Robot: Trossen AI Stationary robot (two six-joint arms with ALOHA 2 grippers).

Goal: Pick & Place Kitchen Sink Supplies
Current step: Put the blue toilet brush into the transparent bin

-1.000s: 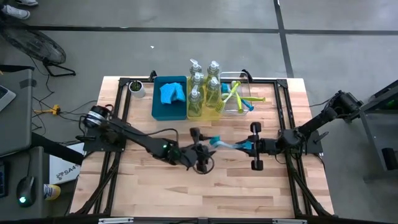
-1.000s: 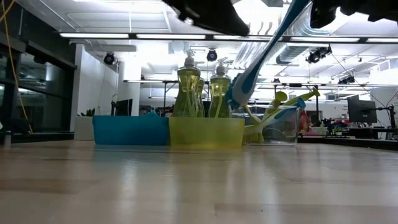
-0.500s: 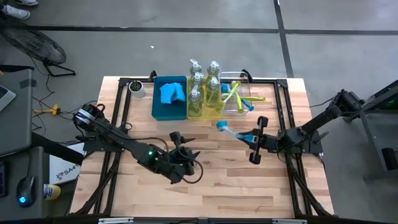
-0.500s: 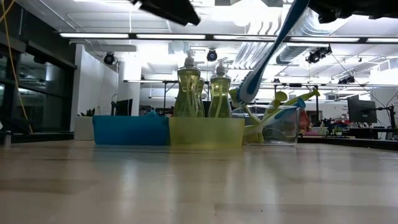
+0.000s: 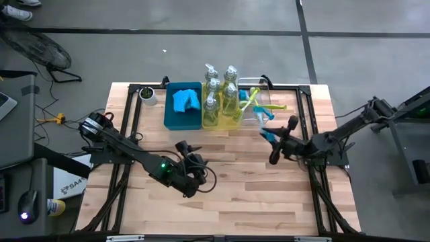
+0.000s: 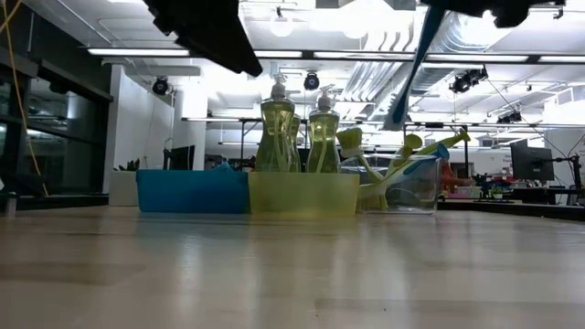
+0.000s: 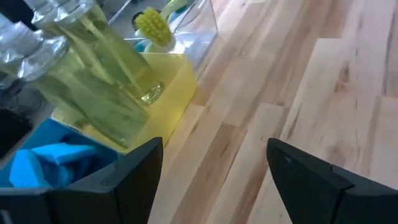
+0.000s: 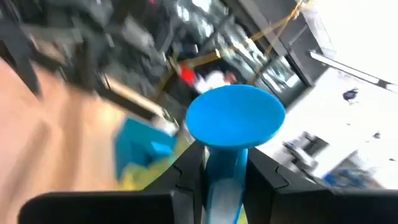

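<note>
Along the table's [image 5: 222, 195] far edge you've got three bins side by side: a blue bin [image 5: 176, 121] holding wavy blue sponges [image 5: 186, 101], a yellow bin [image 6: 303, 195] with clear pump bottles [image 5: 220, 94] of yellowish-green soap, and a clear bin [image 6: 413, 187] with yellow-green dish brushes [image 5: 251, 102] poking over its rim. Your right gripper [image 5: 282, 140] sits just in front of the clear bin, clamped on a blue dish brush [image 8: 231, 134] by its smooth plastic handle, head raised off the wood. Your left gripper [image 5: 190, 161] hangs mid-table, fingers [image 7: 140, 171] spread wide, holding nothing. Near half of the pale wood planks is bare, plenty of room. A small white cup [image 5: 147, 95] stands at the far left corner.
</note>
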